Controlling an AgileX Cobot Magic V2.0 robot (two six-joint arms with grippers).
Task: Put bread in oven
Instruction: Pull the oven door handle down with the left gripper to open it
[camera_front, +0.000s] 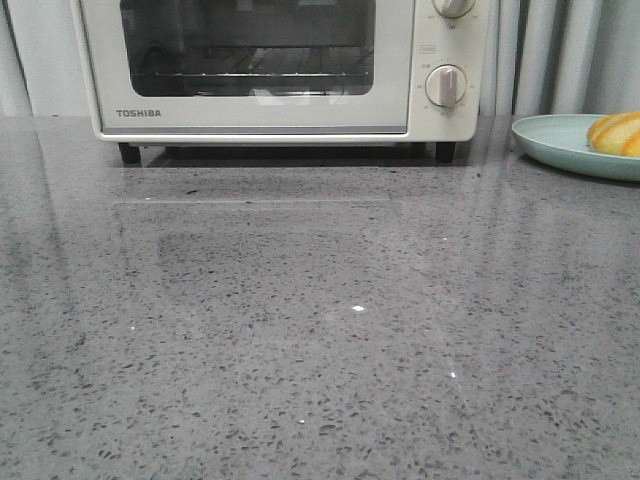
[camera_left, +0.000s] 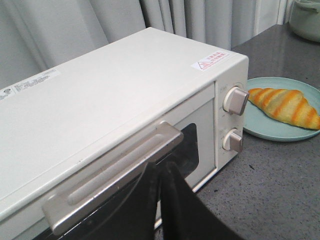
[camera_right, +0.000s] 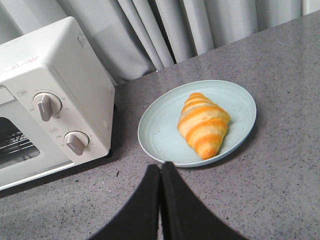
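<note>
The cream-white TOSHIBA oven stands at the back of the counter with its glass door closed; it also shows in the left wrist view and the right wrist view. The bread, a golden-orange striped croissant roll, lies on a pale green plate to the right of the oven; both also show in the front view, bread and plate. My left gripper is shut and empty, just below the door handle. My right gripper is shut and empty, just short of the plate's rim.
Grey speckled counter. Grey curtains hang behind the oven and plate. Two round knobs sit on the oven's right side. A pale green pot stands at the far end of the counter.
</note>
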